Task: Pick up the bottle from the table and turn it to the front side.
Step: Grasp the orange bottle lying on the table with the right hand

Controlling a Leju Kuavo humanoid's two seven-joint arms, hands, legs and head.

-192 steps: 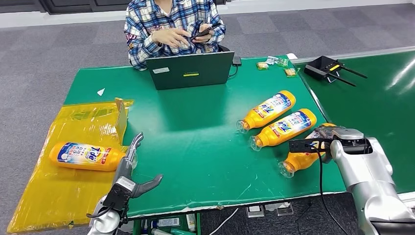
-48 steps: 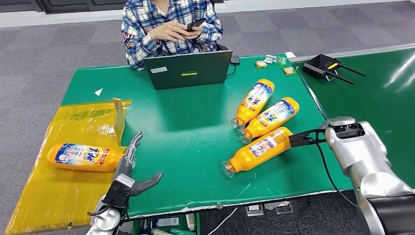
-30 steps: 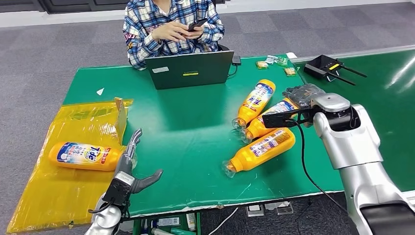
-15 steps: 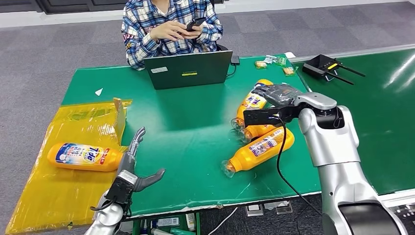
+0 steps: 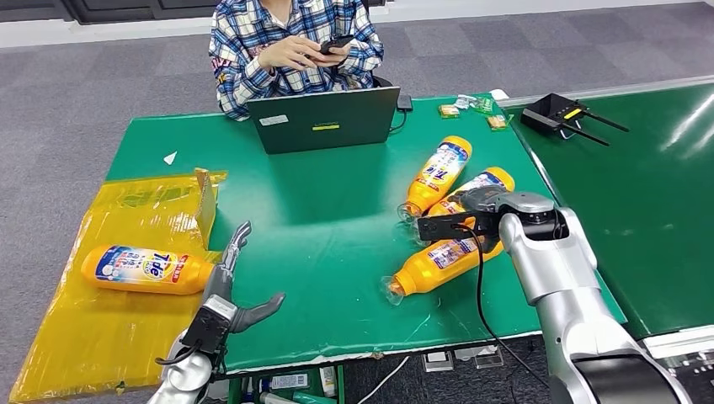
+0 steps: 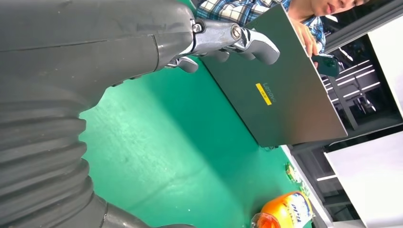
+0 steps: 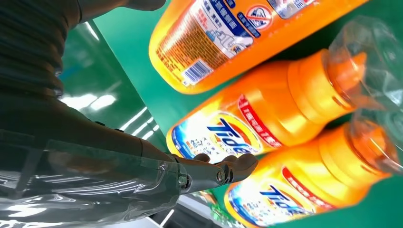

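Observation:
Three orange Tide bottles lie together on the right of the green table (image 5: 337, 252). The far bottle (image 5: 439, 171) and the near bottle (image 5: 438, 262) lie uncovered. My right hand (image 5: 471, 202) hovers over the middle bottle (image 5: 491, 179), fingers stretched out and gripping nothing. In the right wrist view the near bottle (image 7: 214, 42) shows its barcode side, while the middle bottle (image 7: 266, 118) and the far bottle (image 7: 304, 190) show the Tide logo; my fingertips (image 7: 233, 168) lie by the middle bottle's base. My left hand (image 5: 229, 290) stays open at the table's front left.
A fourth Tide bottle (image 5: 143, 268) lies on yellow plastic sheeting (image 5: 109, 337) at the left. A person sits behind an open laptop (image 5: 324, 120) at the far edge, holding a phone. A black router (image 5: 556, 114) stands at the back right on a second green table.
My right hand has come back from above the far bottle toward me and over the middle bottle. Earlier the right arm pushed the three bottles leftward. The left hand barely moved.

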